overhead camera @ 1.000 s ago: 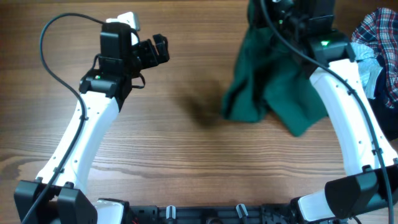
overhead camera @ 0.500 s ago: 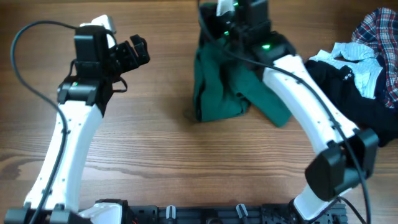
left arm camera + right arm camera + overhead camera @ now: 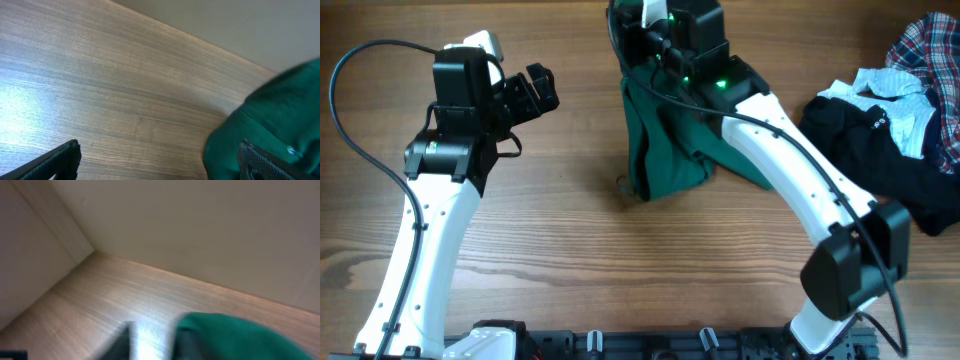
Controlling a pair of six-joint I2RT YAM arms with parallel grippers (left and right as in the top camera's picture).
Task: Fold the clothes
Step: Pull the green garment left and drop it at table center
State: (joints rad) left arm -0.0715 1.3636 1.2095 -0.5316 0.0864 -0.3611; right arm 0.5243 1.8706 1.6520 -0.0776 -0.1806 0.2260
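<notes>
A dark green garment (image 3: 665, 150) drops from my opening right gripper (image 3: 155, 342) at the back middle of the wooden table (image 3: 570, 240), with its lower edge touching the wood. The gripper's fingers are close together, with green cloth (image 3: 235, 335) over the right one; the view is blurred. In the overhead view the right arm hides the gripper itself. My left gripper (image 3: 542, 88) is open and empty, held to the left of the garment. In its wrist view (image 3: 157, 160) the green cloth (image 3: 280, 115) lies behind the right finger.
A pile of other clothes lies at the right edge: a black garment (image 3: 880, 160), a pale blue and white shirt (image 3: 875, 85) and a plaid shirt (image 3: 930, 45). A wall rises beyond the table's far edge (image 3: 225, 20).
My right arm has carried the green garment from the right side to the back middle of the table, uncovering the pile. My left arm has drawn back slightly to the left.
</notes>
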